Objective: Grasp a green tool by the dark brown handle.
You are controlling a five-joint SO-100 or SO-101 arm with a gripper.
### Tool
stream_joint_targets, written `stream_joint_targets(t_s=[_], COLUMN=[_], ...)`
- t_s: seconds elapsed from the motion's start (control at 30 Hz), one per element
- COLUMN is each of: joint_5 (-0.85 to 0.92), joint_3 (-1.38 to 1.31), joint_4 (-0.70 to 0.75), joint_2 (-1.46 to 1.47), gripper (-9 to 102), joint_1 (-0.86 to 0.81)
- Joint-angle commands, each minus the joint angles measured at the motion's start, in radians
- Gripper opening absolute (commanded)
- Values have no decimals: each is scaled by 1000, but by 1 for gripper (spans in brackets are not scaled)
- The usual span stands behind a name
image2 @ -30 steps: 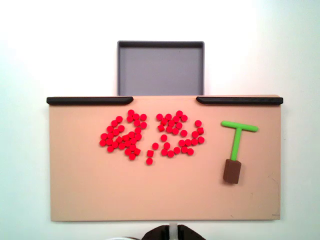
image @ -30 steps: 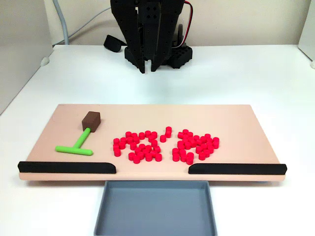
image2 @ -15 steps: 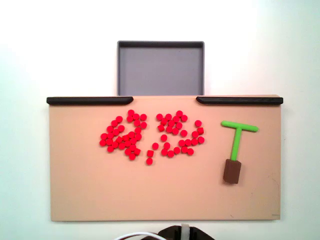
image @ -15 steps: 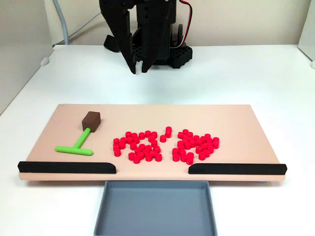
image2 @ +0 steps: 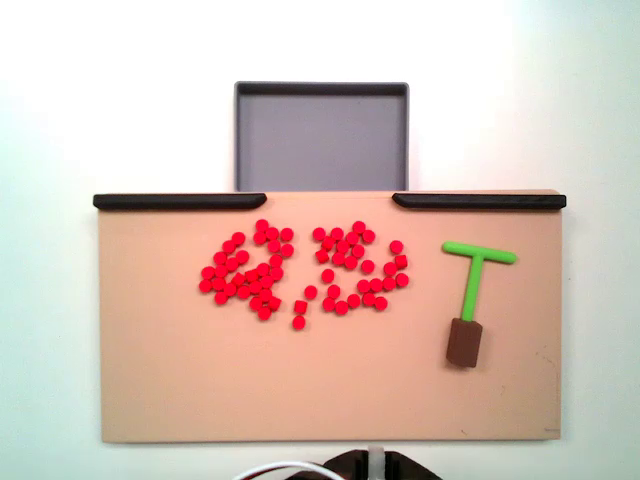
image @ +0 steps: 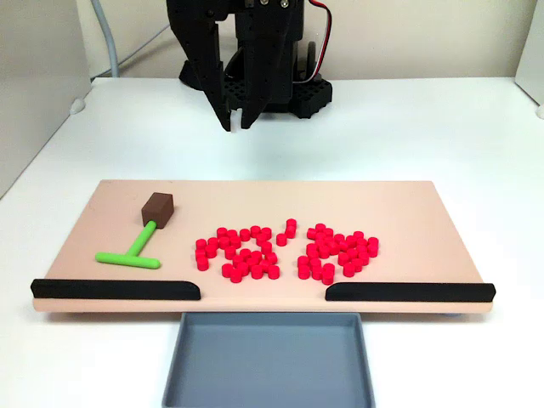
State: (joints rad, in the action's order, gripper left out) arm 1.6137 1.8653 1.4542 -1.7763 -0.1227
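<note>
The green tool (image: 134,252) lies flat on the left part of the tan board (image: 408,204). Its crossbar points toward the near black bar. The dark brown handle (image: 158,209) caps the stem's far end. In the top-down fixed view the green tool (image2: 472,284) lies at the board's right, with the dark brown handle (image2: 465,343) toward the arm. My black gripper (image: 237,125) hangs over the white table behind the board's far edge, right of the handle and well apart from it. Its fingers point down, closed, and hold nothing.
Two clusters of small red cylinders (image: 246,253) (image: 337,250) sit mid-board. Black bars (image: 115,290) (image: 410,292) line the near edge, with a gap above a grey tray (image: 268,361). The arm's base (image: 293,93) stands behind the board. A dark part of the arm (image2: 365,466) and a white cable (image2: 265,467) show at the picture's bottom edge.
The gripper has swung left in the front fixed view and now hangs closer to the tool's side. In the top-down view more of the white cable has come into sight. The tool and cylinders are unmoved.
</note>
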Motion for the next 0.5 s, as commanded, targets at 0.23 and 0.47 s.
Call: stream_joint_targets(t_s=[0.23,0.47], joint_5=[32,20], joint_3=[-46,-129], joint_4=[-2,-2], joint_2=[-11,67], gripper=[0,0], joint_1=[-44,-109])
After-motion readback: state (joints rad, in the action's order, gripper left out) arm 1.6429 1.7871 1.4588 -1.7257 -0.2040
